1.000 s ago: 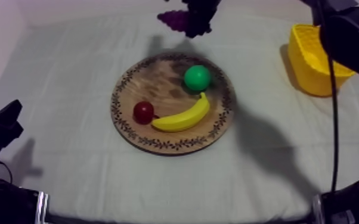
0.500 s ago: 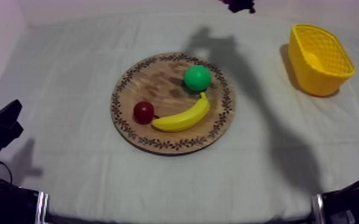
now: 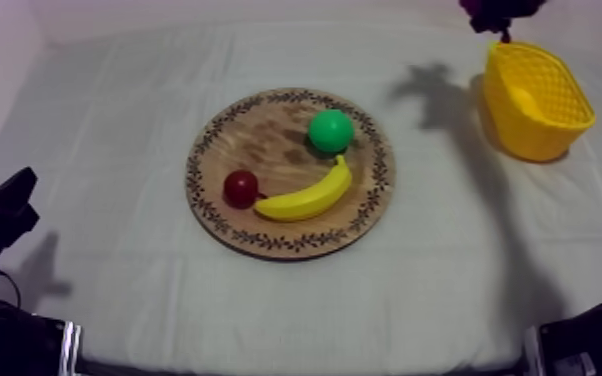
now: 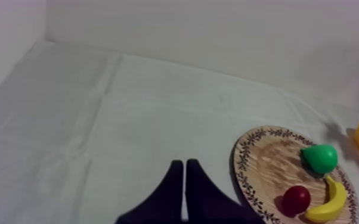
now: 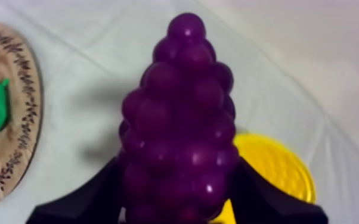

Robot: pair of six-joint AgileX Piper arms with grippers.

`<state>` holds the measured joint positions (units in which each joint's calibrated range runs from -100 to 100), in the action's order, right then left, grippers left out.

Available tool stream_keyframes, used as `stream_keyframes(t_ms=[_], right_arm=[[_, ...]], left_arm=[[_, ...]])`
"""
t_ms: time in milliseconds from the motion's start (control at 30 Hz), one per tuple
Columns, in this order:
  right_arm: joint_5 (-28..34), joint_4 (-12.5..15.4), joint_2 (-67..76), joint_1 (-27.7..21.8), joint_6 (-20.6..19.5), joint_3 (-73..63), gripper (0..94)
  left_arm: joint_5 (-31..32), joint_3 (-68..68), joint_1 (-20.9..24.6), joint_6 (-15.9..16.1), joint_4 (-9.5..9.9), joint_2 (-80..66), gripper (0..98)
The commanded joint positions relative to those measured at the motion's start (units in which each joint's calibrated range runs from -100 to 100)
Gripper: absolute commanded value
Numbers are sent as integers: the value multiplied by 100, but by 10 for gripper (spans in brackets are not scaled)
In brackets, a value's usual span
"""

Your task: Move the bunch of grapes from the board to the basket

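Note:
The purple bunch of grapes (image 5: 179,125) hangs in the air with my right gripper (image 5: 179,199) shut on it, one black finger on each side. In the top view the grapes (image 3: 479,12) and my right gripper (image 3: 505,14) are high above the table's far right, just behind the yellow basket (image 3: 535,100). In the right wrist view the basket (image 5: 274,167) lies beneath and beyond the bunch. My left gripper (image 4: 185,179) is shut on nothing, low over the cloth left of the wooden board (image 4: 265,173); from above, my left gripper (image 3: 3,212) rests at the left edge.
The round wooden board (image 3: 265,120) sits mid-table with a green pear (image 3: 331,131), a small red fruit (image 3: 241,188) and a banana (image 3: 310,196) on it. Bare cloth lies between the board and the basket.
My right gripper has carried the grapes rightward from above the board's far side to just behind the basket. The left arm and the fruit on the board have stayed put.

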<state>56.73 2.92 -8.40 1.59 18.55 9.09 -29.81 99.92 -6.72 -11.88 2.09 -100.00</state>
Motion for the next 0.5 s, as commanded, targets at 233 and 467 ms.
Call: stream_keyframes(t_ms=[233,467], right_arm=[[-716,-415,751,-619,-754,1322,196],[-1179,-815,933,-793,-1319,2052,208]], left_arm=[[-2,-3,3,-1,-2,0,1],[-2,-3,3,-1,-2,0,1]])
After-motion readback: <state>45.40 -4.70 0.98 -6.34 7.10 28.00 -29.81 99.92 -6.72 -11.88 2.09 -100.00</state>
